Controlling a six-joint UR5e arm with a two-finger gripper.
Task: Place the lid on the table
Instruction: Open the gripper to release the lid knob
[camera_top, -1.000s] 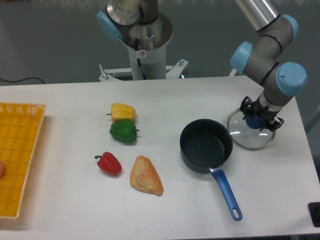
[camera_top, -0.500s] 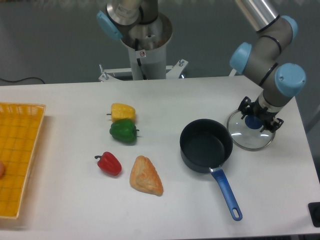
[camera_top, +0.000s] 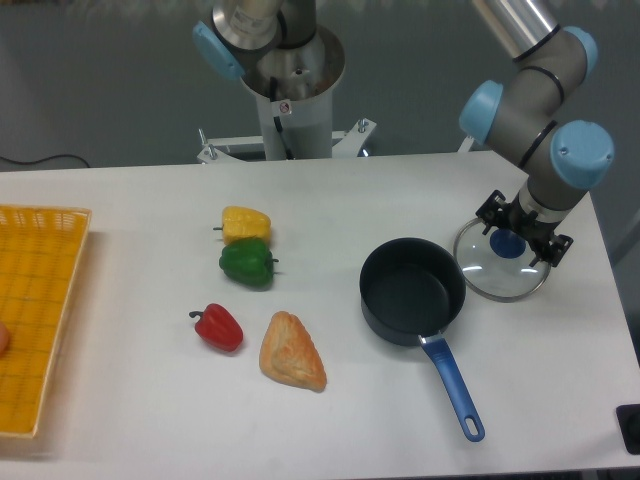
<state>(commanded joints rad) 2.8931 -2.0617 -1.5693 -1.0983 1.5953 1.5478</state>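
Observation:
The round glass lid (camera_top: 497, 275) with a thin metal rim lies flat on the white table (camera_top: 330, 420), just right of the pot. Its blue knob (camera_top: 508, 243) shows between the black fingers of my gripper (camera_top: 523, 233). The gripper points straight down over the knob, with its jaws spread to either side of it and apart from it. The gripper is open and holds nothing.
A dark saucepan (camera_top: 412, 290) with a blue handle (camera_top: 455, 388) stands left of the lid. A yellow pepper (camera_top: 245, 223), a green pepper (camera_top: 246, 263), a red pepper (camera_top: 218, 327) and a pastry (camera_top: 291, 351) lie mid-table. A yellow mesh tray (camera_top: 35, 315) is at the left edge.
The gripper's fingers have spread a little and lifted slightly off the knob. The lid has stayed in place on the table.

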